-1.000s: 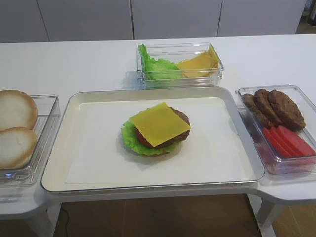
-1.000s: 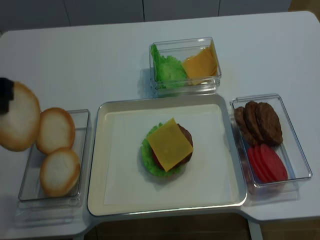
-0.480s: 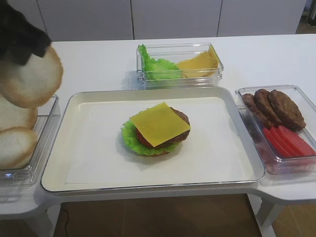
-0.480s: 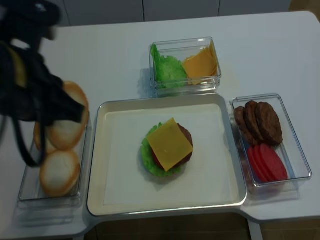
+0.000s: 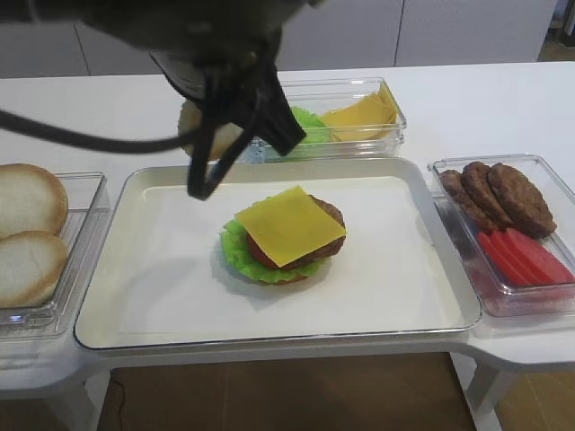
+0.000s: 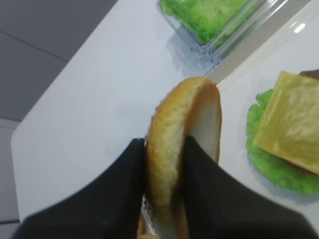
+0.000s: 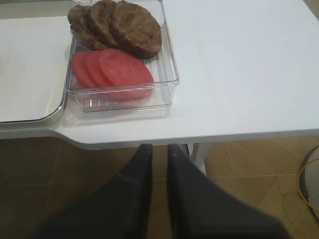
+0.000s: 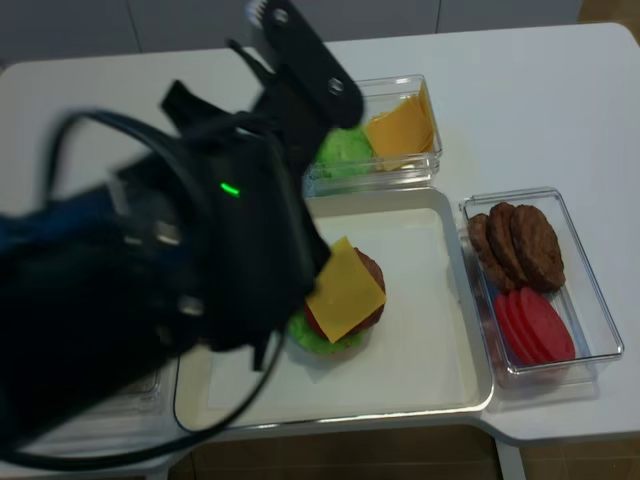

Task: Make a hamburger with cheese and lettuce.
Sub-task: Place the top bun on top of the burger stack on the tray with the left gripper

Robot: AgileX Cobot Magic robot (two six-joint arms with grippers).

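Black left gripper (image 6: 167, 164) is clamped edge-on on a golden bun top (image 6: 182, 149), its fingers (image 6: 130, 164) pressing both faces — the bun stands upright between them. In the exterior high view it hangs above the tray's (image 5: 162, 296) far-left corner, near the lettuce-and-cheese box (image 5: 395, 126). The hamburger (image 5: 286, 235) sits mid-tray, apart from the bun: yellow cheese (image 5: 289, 224) lies flat on top with its corners overhanging the patty (image 5: 331, 214), and ruffled lettuce (image 5: 235, 253) frills out at the lower left edge. No top bun on the stack. Two pale bun halves (image 5: 29, 229) lie in a clear box (image 5: 85, 260) left of the tray. On the right, another clear box (image 7: 167, 74) holds brown patties (image 7: 119, 25) at the far end and tomato slices (image 7: 112, 69) at the near end.

Right gripper (image 7: 155, 149) hangs off the table's (image 7: 239, 74) near edge over the floor — jaws narrow, almost touching, nothing between them.
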